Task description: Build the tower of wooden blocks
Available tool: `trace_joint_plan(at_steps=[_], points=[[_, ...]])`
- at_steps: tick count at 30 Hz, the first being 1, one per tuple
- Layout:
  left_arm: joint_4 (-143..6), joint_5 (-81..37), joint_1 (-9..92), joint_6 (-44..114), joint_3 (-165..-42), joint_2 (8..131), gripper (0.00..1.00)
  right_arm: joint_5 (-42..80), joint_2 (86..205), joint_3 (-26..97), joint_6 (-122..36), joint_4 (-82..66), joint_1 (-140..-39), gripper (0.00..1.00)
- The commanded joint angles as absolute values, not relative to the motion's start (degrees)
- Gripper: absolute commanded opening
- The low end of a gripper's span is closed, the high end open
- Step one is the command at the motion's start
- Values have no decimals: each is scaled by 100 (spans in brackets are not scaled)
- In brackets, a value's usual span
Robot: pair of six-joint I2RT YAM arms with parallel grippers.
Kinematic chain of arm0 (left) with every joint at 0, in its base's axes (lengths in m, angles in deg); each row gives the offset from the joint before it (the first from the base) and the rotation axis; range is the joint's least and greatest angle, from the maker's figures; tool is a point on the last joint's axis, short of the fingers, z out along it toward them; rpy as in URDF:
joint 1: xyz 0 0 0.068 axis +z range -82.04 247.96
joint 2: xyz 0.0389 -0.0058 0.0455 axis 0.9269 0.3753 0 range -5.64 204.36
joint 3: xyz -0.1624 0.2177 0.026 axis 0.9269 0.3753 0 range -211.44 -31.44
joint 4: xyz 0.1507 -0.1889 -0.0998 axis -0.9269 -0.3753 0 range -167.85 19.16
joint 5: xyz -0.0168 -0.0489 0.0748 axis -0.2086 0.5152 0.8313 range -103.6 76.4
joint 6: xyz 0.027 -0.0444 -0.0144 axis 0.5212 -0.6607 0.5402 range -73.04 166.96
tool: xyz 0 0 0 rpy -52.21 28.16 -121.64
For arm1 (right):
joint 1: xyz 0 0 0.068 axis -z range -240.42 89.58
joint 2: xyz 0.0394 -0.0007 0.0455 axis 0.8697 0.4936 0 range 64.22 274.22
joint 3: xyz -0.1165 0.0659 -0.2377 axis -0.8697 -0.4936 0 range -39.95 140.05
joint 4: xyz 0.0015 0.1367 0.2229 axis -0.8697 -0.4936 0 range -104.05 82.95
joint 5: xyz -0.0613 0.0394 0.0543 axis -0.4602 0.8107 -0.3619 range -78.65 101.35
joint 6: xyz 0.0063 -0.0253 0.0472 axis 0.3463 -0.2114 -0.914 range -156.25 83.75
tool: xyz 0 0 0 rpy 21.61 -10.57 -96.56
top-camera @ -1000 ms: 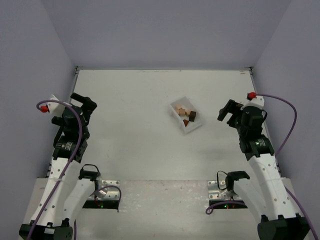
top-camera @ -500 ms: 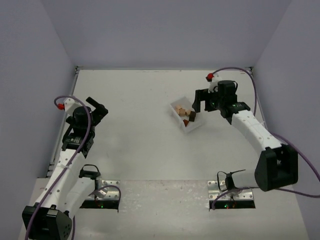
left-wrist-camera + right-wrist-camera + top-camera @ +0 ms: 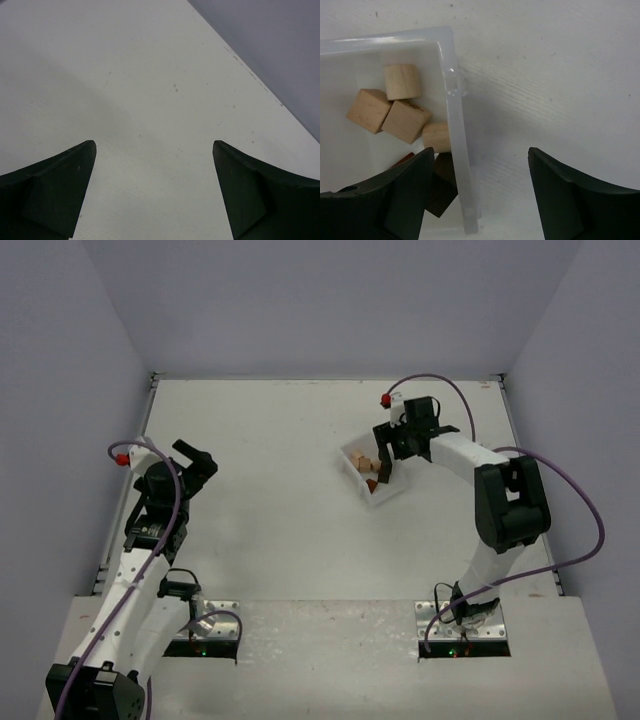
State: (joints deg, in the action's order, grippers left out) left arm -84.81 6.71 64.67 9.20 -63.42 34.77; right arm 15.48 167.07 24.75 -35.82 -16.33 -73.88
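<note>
Okay, left first: the left gripper hangs above bare table, well apart from everything. Its fingers are spread wide with nothing between them, and the left wrist view shows only tabletop in the gap. It reads as parked clear so the other arm has room.

Moving right: the clear tray sits right of centre, skewed to the table edges. All the wood blocks lie loose inside it, jumbled. None are stacked and none are out on the table, so the tower is not started.

The right wrist view shows pale tan blocks clustered near the tray wall and a dark brown block closer to the camera. A sliver of a reddish block is partly hidden by a finger.

The right gripper is down at the tray, jaws apart and gripping nothing. It straddles the wall, one finger inside over the blocks and the other outside over the table. My guess is it is either lining up to take the wall and shift or tip the tray, or it is off-target for a block; I cannot tell which. Closing here would pinch plastic, not wood.
</note>
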Motion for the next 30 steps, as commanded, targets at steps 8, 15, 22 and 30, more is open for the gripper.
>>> trace_joint_plan(at_steps=[8, 15, 22, 30], points=[[-8248, 676, 6515, 960, -6352, 3329, 100, 800, 16763, 2070, -2764, -915, -7721, 39], [-8431, 909, 6515, 914, -6378, 3207, 100, 181, 16397, 2035, -2672, -974, -7715, 5], [-8517, 1073, 6515, 873, -6378, 3049, 100, -199, 16092, 2008, -2379, -1109, -7712, 0], [-8627, 1219, 6515, 816, -6374, 2926, 100, -1421, 15649, 2008, -1505, -1048, -7712, 0]])
